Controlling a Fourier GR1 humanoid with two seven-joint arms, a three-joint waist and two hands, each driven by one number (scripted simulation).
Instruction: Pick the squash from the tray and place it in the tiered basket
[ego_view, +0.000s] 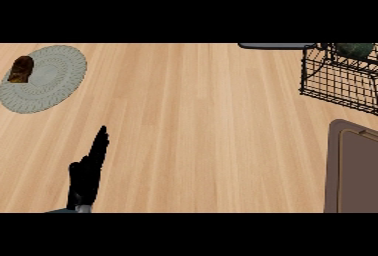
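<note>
Up in the far right corner, a dark green rounded squash (356, 49) sits inside a black wire tiered basket (336, 82), only partly visible because the view cuts it off at the top edge. The basket stands on a pale wooden worktop (207, 125) and runs off the right side of the view. Just left of the basket's top, a thin dark grey flat edge (275, 45) shows at the far edge of the worktop; what it belongs to cannot be told. Below the basket, well apart from it, a brown tray (354, 172) with a lighter rim lies along the right edge, and the part of it that shows has nothing on it. Across the worktop, in the far left corner, a round grey-green woven mat or plate (52, 82) lies flat, with a small brown object (21, 69) resting on its left part; what that object is cannot be told. Near the lower left, the left hand (83, 180), black, comes up from the bottom edge with its fingers straight and pressed together, pointing away toward the far side, holding nothing and resting well apart from everything else. The right hand does not show.
</note>
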